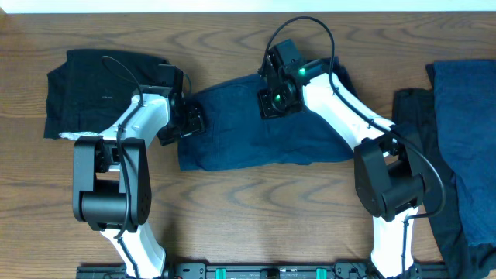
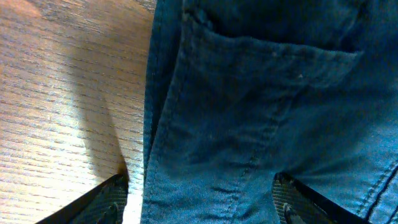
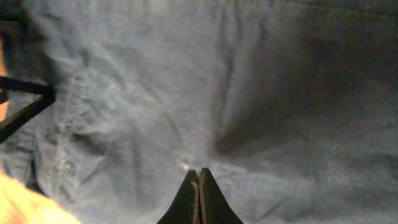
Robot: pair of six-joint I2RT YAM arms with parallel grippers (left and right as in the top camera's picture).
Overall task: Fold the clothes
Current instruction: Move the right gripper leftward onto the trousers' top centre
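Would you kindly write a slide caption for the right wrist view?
Right gripper shut, empty above the navy garment.

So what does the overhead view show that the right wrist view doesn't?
Only overhead: a black garment at left, more clothes at right, and the left gripper at the left edge of the navy garment. Only right wrist: the right gripper seen close, shut, with its tips empty above the cloth. Both: the table and the navy garment.
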